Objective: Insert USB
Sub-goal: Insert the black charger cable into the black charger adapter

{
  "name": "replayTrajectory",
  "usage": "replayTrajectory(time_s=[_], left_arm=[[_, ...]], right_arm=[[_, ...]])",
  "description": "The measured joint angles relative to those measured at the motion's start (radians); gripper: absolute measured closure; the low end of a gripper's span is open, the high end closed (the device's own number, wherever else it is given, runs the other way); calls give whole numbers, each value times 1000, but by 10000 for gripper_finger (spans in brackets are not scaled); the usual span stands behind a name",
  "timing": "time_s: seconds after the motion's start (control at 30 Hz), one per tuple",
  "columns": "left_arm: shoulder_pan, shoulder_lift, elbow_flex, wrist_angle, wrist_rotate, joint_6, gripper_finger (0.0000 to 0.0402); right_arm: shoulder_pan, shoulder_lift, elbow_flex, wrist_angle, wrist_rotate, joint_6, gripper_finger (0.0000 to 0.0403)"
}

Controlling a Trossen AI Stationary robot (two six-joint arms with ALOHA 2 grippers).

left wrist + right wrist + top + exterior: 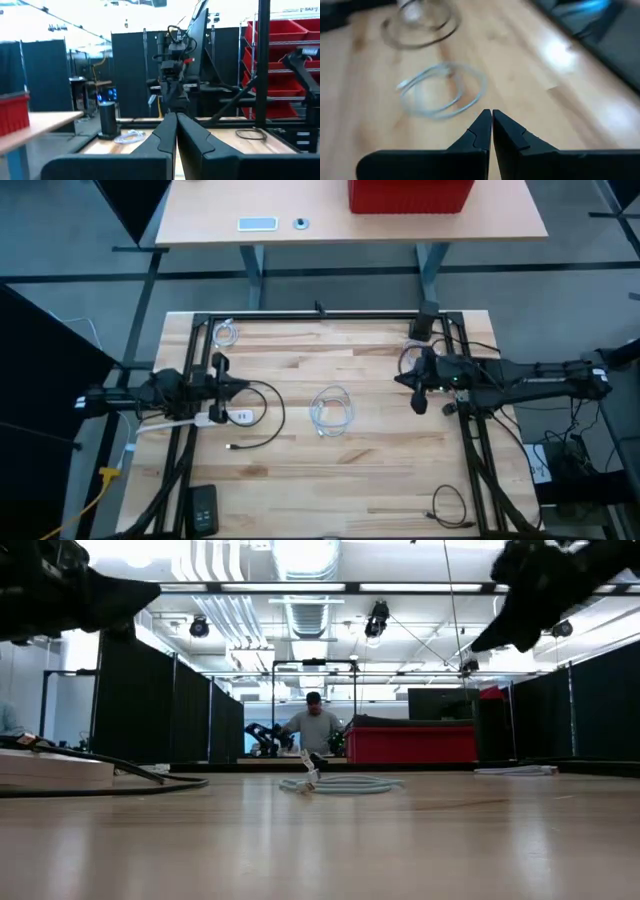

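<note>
Wooden counter [340, 470] fills the centre of the high view, edged by a black frame.

Left gripper [217, 388] sits at the left-centre of the high view, above the counter's left edge. Jaws pressed fully together, nothing between them; in the left wrist view the two dark fingers [167, 132] meet along a single seam.

Right gripper [420, 402] sits at the right-centre of the high view, over the counter's right side. Jaws also fully together and empty; in the right wrist view the fingertips [482, 122] touch at a point above bare wood.

White coiled cable [331, 409] lies at the centre of the high view, between the two grippers and well apart from both. The low view shows it flat on the wood at mid-frame [340, 783]; the right wrist view shows it left of centre [442, 90], near the fingertips but not touching.

Black cable [258, 420] loops at the centre-left of the high view, its free plug end lying on the wood lower down, just beside a small white labelled block [241, 416] close to the left gripper.

A second small white coil [227, 334] sits at the upper left of the counter. Another black cable [450, 506] lies at the lower right. A dark flat device [203, 508] lies at the lower left.

Red bin [410, 195] stands on a separate table at the top of the high view. A person [313, 725] stands far back at the centre of the low view.
</note>
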Motion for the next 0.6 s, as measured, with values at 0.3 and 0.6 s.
replayTrajectory(time_s=[0.3,0.6], left_arm=[[0,298,35,365,-57,91,369],[1,764,315,210,-141,60,262]], right_arm=[[0,182,317,-448,-50,-45,266],[94,312,325,-500,-128,-13,133]])
